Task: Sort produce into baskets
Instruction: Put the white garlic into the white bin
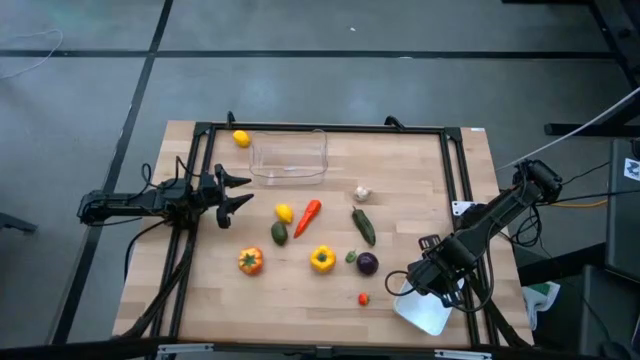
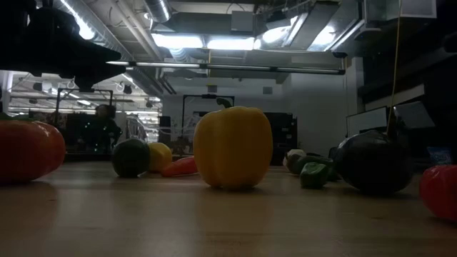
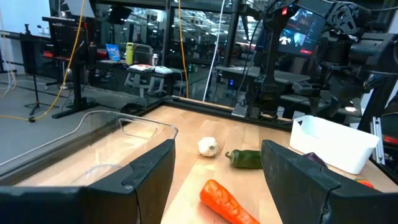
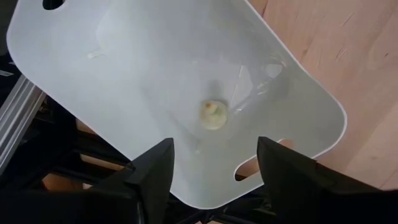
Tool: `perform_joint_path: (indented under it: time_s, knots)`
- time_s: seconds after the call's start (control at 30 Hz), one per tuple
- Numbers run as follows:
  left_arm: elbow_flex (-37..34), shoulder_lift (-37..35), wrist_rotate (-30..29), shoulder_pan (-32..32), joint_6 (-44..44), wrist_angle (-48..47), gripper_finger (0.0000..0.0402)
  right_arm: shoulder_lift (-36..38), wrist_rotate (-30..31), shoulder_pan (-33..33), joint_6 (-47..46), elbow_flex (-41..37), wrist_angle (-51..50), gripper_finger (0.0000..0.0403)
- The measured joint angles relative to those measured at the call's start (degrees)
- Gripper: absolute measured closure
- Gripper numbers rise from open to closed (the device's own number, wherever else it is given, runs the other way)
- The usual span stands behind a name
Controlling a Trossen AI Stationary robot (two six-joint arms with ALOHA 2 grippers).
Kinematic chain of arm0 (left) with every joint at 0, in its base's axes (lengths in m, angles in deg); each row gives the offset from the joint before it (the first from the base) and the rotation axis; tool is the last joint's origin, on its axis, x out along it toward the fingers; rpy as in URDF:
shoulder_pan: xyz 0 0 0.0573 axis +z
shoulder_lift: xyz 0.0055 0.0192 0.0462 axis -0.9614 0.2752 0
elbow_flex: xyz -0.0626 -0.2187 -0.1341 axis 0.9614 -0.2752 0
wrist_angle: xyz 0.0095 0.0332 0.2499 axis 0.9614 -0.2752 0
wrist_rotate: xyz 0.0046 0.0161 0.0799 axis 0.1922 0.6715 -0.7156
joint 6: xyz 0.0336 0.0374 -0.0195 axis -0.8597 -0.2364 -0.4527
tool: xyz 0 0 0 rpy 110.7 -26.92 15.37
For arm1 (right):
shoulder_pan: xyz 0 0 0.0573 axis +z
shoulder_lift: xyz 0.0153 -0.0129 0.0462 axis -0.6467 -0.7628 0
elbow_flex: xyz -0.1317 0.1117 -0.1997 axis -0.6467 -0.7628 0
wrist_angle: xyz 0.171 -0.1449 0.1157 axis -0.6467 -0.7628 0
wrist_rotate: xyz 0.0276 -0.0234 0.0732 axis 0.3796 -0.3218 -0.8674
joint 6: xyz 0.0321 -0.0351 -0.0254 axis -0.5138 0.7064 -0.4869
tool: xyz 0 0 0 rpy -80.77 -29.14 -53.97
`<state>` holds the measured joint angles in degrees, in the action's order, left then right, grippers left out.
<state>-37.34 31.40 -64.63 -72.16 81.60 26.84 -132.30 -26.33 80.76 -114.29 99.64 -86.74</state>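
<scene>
Right pincer [image 4: 214, 162] (spread) above white tray [image 4: 155, 74]; contact unclear.

no readable text, labels or signs

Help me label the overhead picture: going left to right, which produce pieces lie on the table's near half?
Orange tomato → yellow pepper → small green piece → purple ball; the small red piece overlaps the ball's span, so it is left unplaced.

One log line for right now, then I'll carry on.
left tool: open, beside clear tub | right tool: open, over white tray | tub: empty | produce on table
</scene>
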Motion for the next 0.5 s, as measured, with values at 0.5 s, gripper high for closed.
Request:
perform_joint_path:
  time_s: [0.5]
  knots:
    - [0.0,0.0,0.01,0.0,1.4,0.01,0.0167,-0.04,2.37,-11.64,0.75,3.25,0.07,0.0173]
